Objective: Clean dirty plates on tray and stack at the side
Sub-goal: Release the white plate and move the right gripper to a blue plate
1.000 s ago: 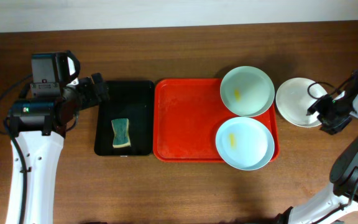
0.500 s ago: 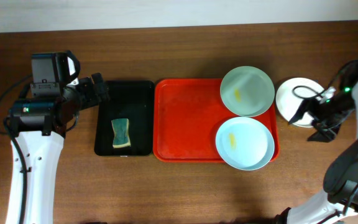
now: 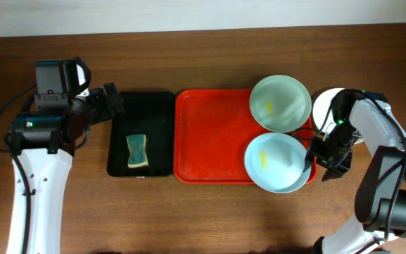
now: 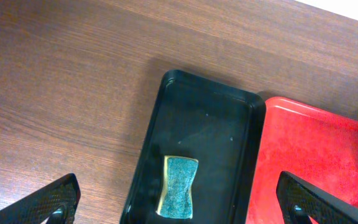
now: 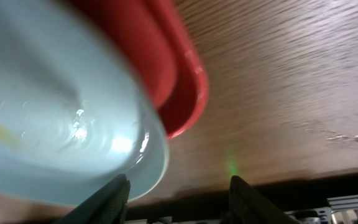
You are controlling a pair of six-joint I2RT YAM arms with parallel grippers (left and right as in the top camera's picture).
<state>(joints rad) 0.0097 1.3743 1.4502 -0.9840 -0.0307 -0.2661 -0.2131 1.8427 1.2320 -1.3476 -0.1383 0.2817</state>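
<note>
Red tray (image 3: 210,141): one.

Pale blue-green plates: two, both on the red tray's right half. Far plate (image 3: 280,104) and near plate (image 3: 277,162) meet at the rims, and the near plate overhangs the red tray's right front corner. One yellow smear (image 3: 263,156) on each.

White plate (image 3: 324,109): one, on the table just off the red tray's right edge, partly under the right arm.

Black tray (image 3: 157,106): one, just beside the red tray's left edge, holding one sponge (image 3: 137,151).

Left gripper (image 3: 113,102): left of the red tray, over the black tray's far left corner, jaws wide, empty.

Right gripper (image 5: 178,194): at the red tray's right edge by the near plate's rim, fingers part spread, no grip seen.
</note>
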